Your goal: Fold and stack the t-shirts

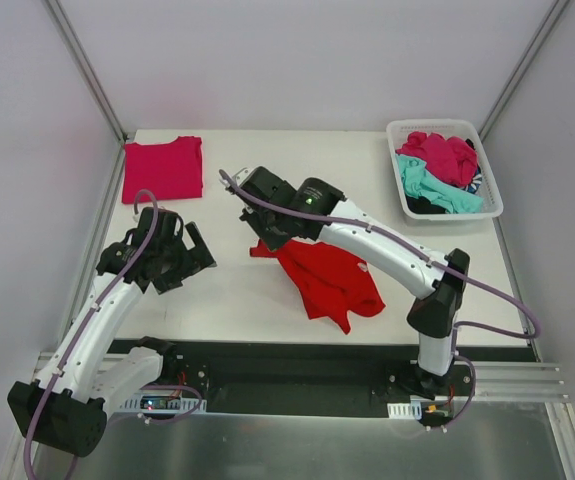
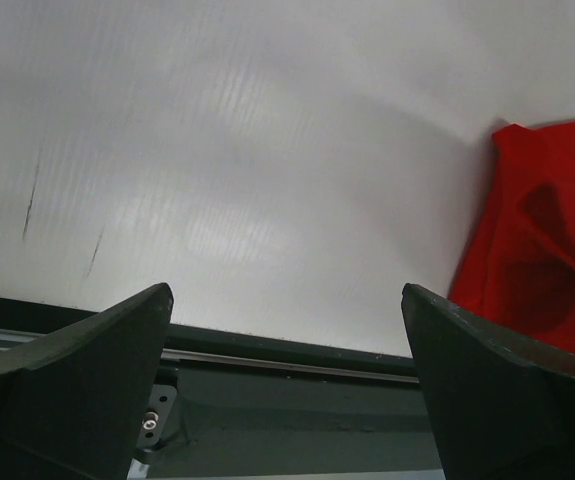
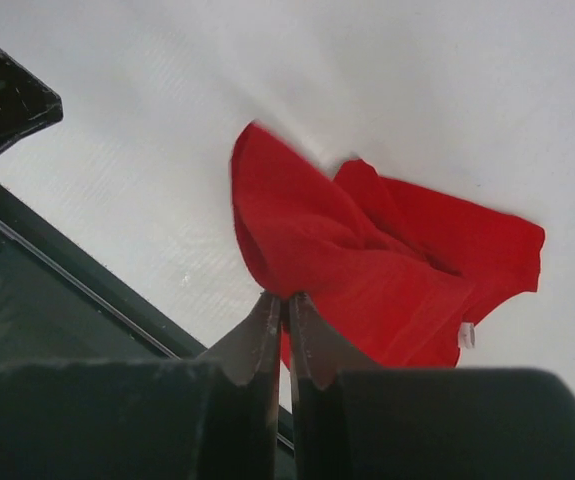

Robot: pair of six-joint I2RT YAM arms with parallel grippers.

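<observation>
**Top view:** Pale panels (image 1: 27,150) hem your table (image 1: 237,300) on the left, back and right. Open white surface runs across the middle and back centre. A folded magenta-pink shirt (image 1: 163,168) lies flat at the far left corner. A white basket (image 1: 437,123) at the far right corner holds a magenta shirt (image 1: 442,155), a teal shirt (image 1: 437,190) and a dark shirt (image 1: 425,205). The crumpled red t-shirt (image 1: 329,282) lies near the centre, toward the near edge, with the right arm (image 1: 387,245) reaching across it. Your right gripper (image 1: 267,243) sits at the cloth's upper left corner. Your left gripper (image 1: 189,263) hovers over bare table, apart from the cloth.

**Left wrist:** Both fingers (image 2: 117,345) stand wide apart with nothing between them. Bare table lies beyond them, the dark rail (image 2: 297,385) of the near edge runs below, and the red t-shirt (image 2: 547,240) is at the frame's right side.

**Right wrist:** The jaws are pressed together, pinching a fold of the red t-shirt (image 3: 367,250), which rises from the table to the fingertips. A small white tag (image 3: 465,335) shows at its edge. The rail runs close on the left.
</observation>
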